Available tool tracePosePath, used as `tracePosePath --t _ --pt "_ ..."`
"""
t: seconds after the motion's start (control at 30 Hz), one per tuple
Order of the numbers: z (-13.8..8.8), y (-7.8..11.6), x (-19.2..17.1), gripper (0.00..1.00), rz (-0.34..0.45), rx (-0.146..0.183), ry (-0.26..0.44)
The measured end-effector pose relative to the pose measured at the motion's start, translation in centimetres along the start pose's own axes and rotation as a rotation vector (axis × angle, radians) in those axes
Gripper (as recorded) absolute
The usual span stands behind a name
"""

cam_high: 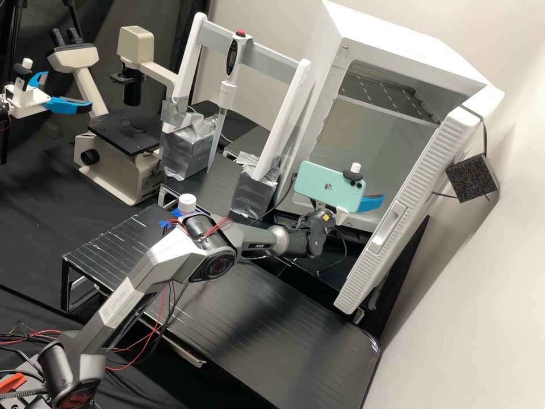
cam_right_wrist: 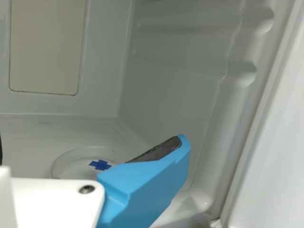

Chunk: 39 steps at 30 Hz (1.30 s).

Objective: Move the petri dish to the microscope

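White, box-shaped chamber: its ribbed white door stands open, giving me a way in to the floor inside.
Dark grey jointed arm: it reaches across the black slatted platform to the chamber's mouth, which I read as lining up for the pick.
Cream microscope with a flat black stage: well apart from the chamber, beyond the taped stand; the stage is level, presumably where the dish must end up.
White gripper with bright blue fingers: spread wide, holding nothing, I judge so they can straddle the rim; the dark pad should help against slick plastic.
Clear, round, shallow petri dish: flat on the chamber floor, partly behind one finger; I'd need to go lower.
Blue tape cross: within the dish's outline, probably marking its spot.
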Motion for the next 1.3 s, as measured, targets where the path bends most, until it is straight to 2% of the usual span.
tracePosePath --t 0.5,0.8,1.17,1.2,1.3 --pt "0.9 -1.4 0.3 1.0 -0.027 0.019 -0.03" --pt "0.8 -2.7 0.5 1.0 -0.04 0.056 -0.04" --pt "1.0 -2.7 0.6 1.0 -0.032 0.073 -0.046" --pt "1.0 -2.7 0.6 0.0 -0.032 0.073 -0.046" --pt "1.0 -2.7 0.6 0.0 -0.032 0.073 -0.046"
